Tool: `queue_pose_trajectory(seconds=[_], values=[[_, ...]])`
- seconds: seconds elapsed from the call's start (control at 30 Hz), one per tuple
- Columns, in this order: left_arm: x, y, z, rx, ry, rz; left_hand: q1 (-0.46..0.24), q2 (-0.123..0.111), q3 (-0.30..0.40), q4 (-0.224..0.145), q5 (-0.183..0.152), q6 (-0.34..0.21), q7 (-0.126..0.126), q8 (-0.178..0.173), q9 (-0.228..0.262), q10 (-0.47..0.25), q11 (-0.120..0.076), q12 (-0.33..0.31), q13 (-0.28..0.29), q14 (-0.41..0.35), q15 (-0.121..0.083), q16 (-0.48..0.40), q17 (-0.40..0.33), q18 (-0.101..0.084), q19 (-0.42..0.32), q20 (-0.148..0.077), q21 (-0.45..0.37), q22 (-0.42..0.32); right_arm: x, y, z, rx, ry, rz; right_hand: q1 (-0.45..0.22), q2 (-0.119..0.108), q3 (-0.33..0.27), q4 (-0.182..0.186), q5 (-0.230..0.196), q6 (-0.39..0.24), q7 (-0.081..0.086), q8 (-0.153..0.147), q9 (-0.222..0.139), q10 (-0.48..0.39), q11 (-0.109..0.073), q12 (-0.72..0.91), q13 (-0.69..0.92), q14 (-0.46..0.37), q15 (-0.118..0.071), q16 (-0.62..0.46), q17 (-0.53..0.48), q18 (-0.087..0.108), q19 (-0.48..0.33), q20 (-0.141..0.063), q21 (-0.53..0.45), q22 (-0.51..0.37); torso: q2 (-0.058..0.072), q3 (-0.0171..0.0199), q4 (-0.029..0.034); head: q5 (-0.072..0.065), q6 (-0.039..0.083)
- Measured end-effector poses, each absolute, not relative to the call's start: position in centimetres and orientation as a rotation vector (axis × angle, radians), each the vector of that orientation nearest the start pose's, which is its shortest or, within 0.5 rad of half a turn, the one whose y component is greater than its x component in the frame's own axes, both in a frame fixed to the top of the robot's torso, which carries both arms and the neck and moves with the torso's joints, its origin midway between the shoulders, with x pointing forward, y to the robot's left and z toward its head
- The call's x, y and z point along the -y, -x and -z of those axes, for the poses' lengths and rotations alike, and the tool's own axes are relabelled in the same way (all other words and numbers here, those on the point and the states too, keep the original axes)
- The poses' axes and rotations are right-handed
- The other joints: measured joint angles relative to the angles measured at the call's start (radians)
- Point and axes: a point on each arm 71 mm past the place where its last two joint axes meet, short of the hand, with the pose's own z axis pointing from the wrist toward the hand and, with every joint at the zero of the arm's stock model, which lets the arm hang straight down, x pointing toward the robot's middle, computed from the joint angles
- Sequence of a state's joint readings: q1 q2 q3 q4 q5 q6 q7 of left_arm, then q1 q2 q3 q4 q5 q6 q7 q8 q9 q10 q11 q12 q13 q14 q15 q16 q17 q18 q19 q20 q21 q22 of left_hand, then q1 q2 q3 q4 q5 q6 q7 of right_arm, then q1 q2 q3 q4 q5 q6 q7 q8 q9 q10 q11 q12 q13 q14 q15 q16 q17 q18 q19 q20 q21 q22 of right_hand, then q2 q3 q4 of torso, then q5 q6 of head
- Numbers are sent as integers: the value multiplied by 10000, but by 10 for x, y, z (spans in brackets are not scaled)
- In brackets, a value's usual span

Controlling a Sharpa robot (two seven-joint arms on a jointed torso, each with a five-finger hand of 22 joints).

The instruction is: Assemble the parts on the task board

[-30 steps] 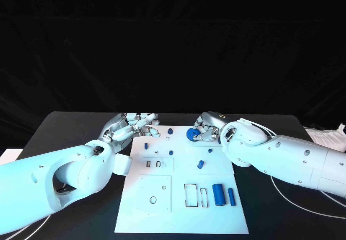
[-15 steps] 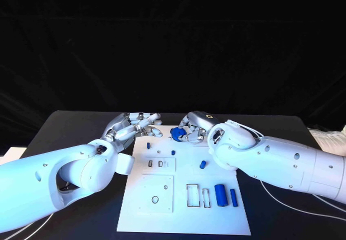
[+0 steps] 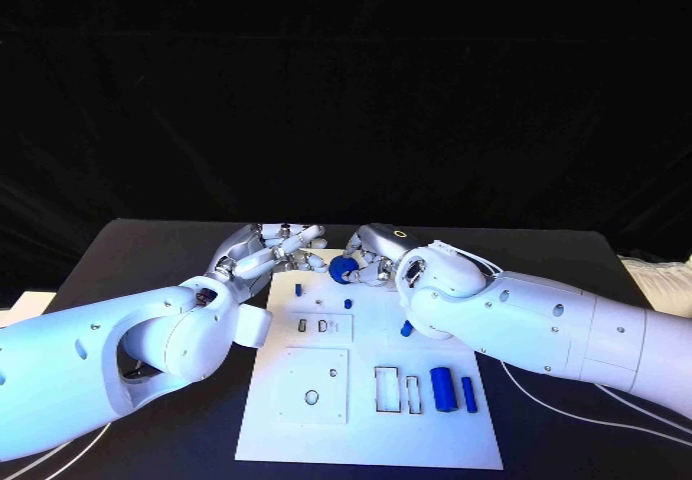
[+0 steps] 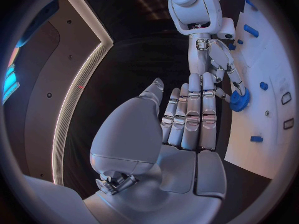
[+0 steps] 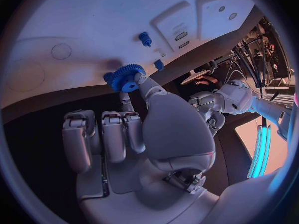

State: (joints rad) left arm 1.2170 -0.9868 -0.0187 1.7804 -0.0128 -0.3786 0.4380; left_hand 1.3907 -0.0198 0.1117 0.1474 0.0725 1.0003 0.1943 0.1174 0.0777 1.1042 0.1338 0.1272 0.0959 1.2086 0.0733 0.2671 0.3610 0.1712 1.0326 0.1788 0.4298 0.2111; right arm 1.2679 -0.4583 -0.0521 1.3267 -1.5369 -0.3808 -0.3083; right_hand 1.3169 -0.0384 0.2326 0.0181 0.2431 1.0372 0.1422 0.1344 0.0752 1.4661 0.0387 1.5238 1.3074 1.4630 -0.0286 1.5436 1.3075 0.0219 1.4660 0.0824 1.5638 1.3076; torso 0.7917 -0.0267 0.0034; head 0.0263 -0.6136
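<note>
My right hand [image 3: 372,262] pinches a blue gear [image 3: 342,268] between thumb and a finger, just over the far edge of the white task board [image 3: 368,430]. The right wrist view shows the gear [image 5: 127,77] at the fingertips of that hand [image 5: 124,134], close above the board [image 5: 93,15]. My left hand [image 3: 274,250] lies at the board's far left corner with fingers stretched out and nothing in them, close to the gear. In the left wrist view its fingers [image 4: 190,114] reach towards the gear [image 4: 239,99] and the right hand [image 4: 215,59].
Small blue pegs [image 3: 297,290] [image 3: 348,302] [image 3: 407,328] stand on the board's far half. Two blue cylinders [image 3: 441,388] [image 3: 469,393] lie beside rectangular slots [image 3: 385,388] at the near right. A raised square plate with a hole [image 3: 310,385] sits near left.
My right hand has carried the blue gear leftwards along the board's far edge, ending close to the left hand. The left hand has barely moved.
</note>
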Motion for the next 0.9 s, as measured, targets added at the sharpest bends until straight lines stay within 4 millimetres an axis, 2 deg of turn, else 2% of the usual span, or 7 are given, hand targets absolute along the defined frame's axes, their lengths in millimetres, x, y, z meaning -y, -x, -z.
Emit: queue_pose_trajectory(seconds=[0.53, 0.73, 0.77, 0.9], values=[[-206, -444, 139, -13623, 10487, 16385, 0, 0, 0, 0, 0, 0, 0, 1, 0, 0, 0, 0, 0, 0, 0, -6, 0, 0, 0, 0, 0, -1, 57, -519, 163, -15887, 2031, -5989, -173, -71, 70, 15, -115, 0, 0, -125, 2, 1, 1, -106, 0, 0, 0, 0, -2, 0, 0, 1, 0, -2, -11, 11, -16, 52, -70], [-206, -444, 139, -13628, 10484, 16395, 0, 0, 0, 0, 0, 0, 0, 1, 0, 0, 0, 0, -1, 0, 0, -6, 0, 0, 0, 0, 0, -1, 57, -522, 163, -15881, 1959, -5755, -370, -132, 136, 27, -425, 29, -28, -318, 30, 1, 1, -339, 7, 0, 0, 0, 6, 0, 0, 1, -1, -2, -12, 12, -12, 45, -93], [-206, -444, 139, -13629, 10484, 16397, 0, 0, 0, 0, 0, 0, 0, 1, 0, 0, 0, 0, 0, 0, 0, -6, -1, 0, 0, 0, 0, -1, 57, -522, 164, -15906, 1940, -5704, -395, -156, 136, 26, -440, 30, -29, -364, 172, 13, 53, -382, 7, 24, 25, 0, 6, 0, 0, 1, -1, -2, -12, 12, -12, 45, -95], [-206, -444, 139, -13632, 10482, 16405, 0, 0, 0, 0, 0, 0, 0, 1, 0, 0, 0, 0, 0, 0, 0, -6, -1, 1, 0, 0, 0, -1, 56, -522, 166, -15940, 1889, -5601, -463, -198, 135, 33, -514, -112, -21, -504, 326, 0, 78, -526, 6, 34, 40, 0, 6, 0, 0, 7, -1, -2, -12, 12, -12, 44, -101]])
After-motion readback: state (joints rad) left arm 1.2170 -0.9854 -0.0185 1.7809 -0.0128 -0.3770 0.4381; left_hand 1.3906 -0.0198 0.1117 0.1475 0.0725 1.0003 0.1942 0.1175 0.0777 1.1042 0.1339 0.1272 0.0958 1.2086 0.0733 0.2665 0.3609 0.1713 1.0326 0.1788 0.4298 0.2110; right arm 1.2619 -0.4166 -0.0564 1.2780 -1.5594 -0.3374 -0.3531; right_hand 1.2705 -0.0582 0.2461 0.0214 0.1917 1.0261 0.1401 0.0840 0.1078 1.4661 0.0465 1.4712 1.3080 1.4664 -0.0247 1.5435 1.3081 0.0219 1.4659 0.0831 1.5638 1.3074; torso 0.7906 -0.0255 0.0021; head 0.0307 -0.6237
